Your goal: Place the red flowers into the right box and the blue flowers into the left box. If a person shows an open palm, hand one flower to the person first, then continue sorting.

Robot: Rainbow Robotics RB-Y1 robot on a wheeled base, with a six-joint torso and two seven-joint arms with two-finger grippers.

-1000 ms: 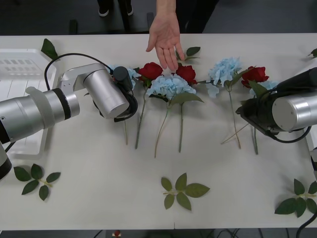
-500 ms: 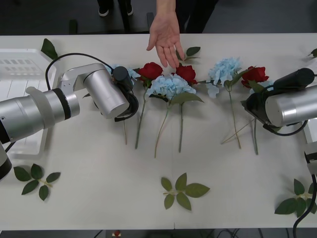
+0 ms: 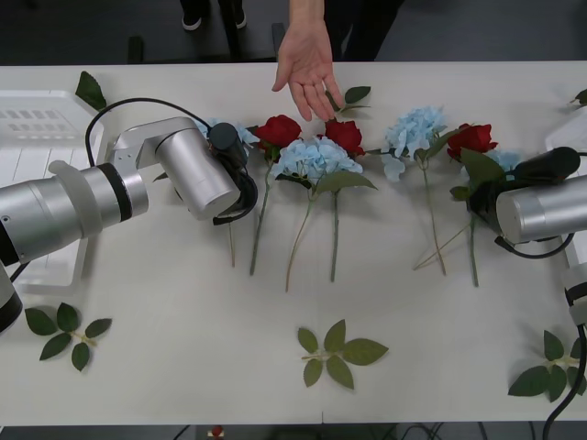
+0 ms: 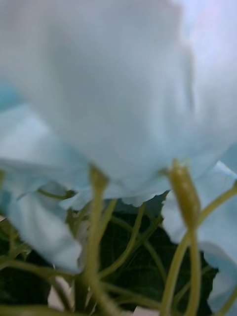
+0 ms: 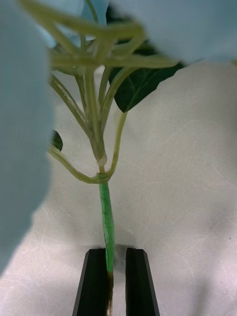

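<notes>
My left gripper [image 5: 116, 252] is shut on the green stem of a blue flower [image 5: 106, 217]; that arm [image 3: 197, 174] covers the stem on the table, just left of a red flower [image 3: 278, 130]. More red flowers [image 3: 346, 136] [image 3: 472, 137] and blue flowers [image 3: 316, 158] [image 3: 417, 128] lie in a row across the table. The right gripper [image 3: 481, 197] is low at the rightmost flowers, with blue petals [image 4: 113, 89] pressed close to its camera. The person holds an open palm [image 3: 307, 69] over the table's far edge. The left box [image 3: 37, 119] is at the far left, and a corner of the right box [image 3: 573, 128] shows at the right edge.
Flowerless green leaf sprigs lie near the front edge at the left [image 3: 64, 332], the middle [image 3: 337, 353] and the right [image 3: 550, 367]. Single leaves [image 3: 90, 90] [image 3: 356, 94] lie near the far edge. The person's legs stand behind the table.
The right arm has drawn back to the right and turned, uncovering a leaf and stems it covered before. The left arm and the person's hand have stayed put.
</notes>
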